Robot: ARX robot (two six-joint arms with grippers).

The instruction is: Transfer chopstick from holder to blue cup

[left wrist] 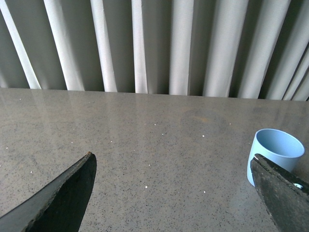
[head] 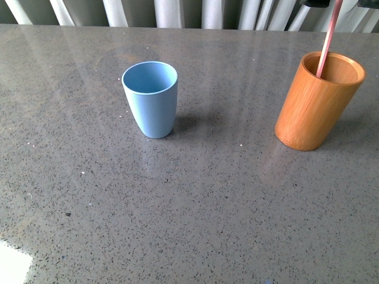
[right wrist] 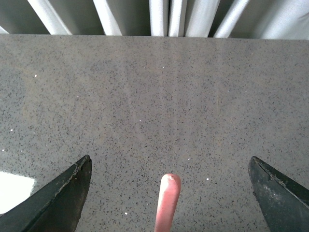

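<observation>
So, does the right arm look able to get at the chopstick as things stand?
Probably yes: the right gripper is open, the chopstick rises between its fingers, and nothing else crowds it in the holder.

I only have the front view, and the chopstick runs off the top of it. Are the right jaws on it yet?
Observer: No. The right wrist view shows the right gripper wide open, the chopstick tip between its jaws, touching neither.
Operator: And the left arm?
Observer: The left gripper is open too, holding nothing.
Operator: Near the blue cup?
Observer: The left wrist view shows the blue cup just beyond one jaw, which hides its base.
</observation>
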